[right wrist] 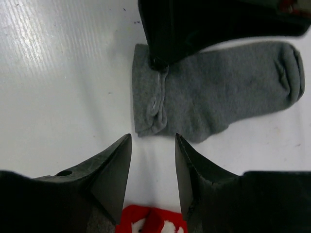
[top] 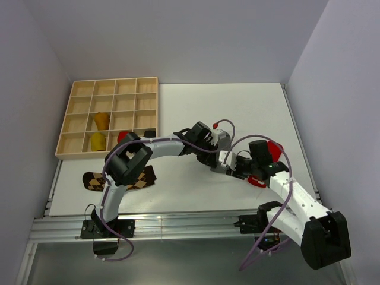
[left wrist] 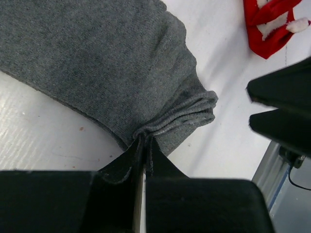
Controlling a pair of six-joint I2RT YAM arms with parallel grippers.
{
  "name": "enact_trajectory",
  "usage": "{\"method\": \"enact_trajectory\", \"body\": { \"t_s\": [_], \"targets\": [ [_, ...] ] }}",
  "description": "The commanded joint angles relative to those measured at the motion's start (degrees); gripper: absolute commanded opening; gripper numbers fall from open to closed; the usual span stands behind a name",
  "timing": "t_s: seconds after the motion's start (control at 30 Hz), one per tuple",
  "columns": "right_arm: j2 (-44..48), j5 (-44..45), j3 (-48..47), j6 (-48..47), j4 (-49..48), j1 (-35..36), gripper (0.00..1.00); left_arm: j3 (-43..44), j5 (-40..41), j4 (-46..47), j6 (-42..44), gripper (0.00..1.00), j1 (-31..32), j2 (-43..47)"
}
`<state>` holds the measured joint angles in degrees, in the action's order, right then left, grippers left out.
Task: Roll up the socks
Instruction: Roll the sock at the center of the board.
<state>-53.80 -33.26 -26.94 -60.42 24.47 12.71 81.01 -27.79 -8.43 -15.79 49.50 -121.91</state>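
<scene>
A plain grey sock (right wrist: 218, 92) lies flat on the white table. My left gripper (left wrist: 143, 140) is shut on its bunched cuff edge; the grey sock (left wrist: 97, 63) fills the left wrist view. My right gripper (right wrist: 153, 141) is open and empty, its tips just short of the same cuff end, facing the left gripper (right wrist: 160, 60). In the top view the two grippers, left (top: 219, 160) and right (top: 236, 169), meet at mid-table and hide the grey sock. A red sock with white marks (top: 273, 148) lies just right of them and shows in both wrist views (left wrist: 269, 24) (right wrist: 153, 224).
A wooden compartment tray (top: 83, 89) stands at the back left with two mustard sock bundles (top: 102, 120) (top: 97, 141) in it. Brown-tan argyle socks (top: 95, 180) lie at the front left by the left arm. A red item (top: 123, 136) lies in the tray's front row.
</scene>
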Motion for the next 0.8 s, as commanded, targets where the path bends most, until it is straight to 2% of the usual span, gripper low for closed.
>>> {"method": "enact_trajectory", "body": {
  "t_s": [0.0, 0.13, 0.33, 0.77],
  "targets": [
    [-0.25, 4.33, 0.92, -2.42, -3.55, 4.15, 0.48, -0.33, -1.04, -5.81, -0.20, 0.07, 0.16, -3.16],
    [-1.92, 7.58, 1.27, -2.33, -3.90, 9.95, 0.47, -0.15, -1.21, -6.08, -0.12, 0.07, 0.16, -3.60],
    [-2.54, 11.01, 2.50, -2.15, -6.18, 13.74, 0.46, 0.20, -1.30, -6.60, 0.06, 0.06, 0.08, -4.13],
    [-12.55, 17.43, 0.92, -3.47, -11.72, 15.24, 0.43, 0.02, -2.71, -6.78, 1.03, 0.06, 0.08, -4.30]
  ]
}}
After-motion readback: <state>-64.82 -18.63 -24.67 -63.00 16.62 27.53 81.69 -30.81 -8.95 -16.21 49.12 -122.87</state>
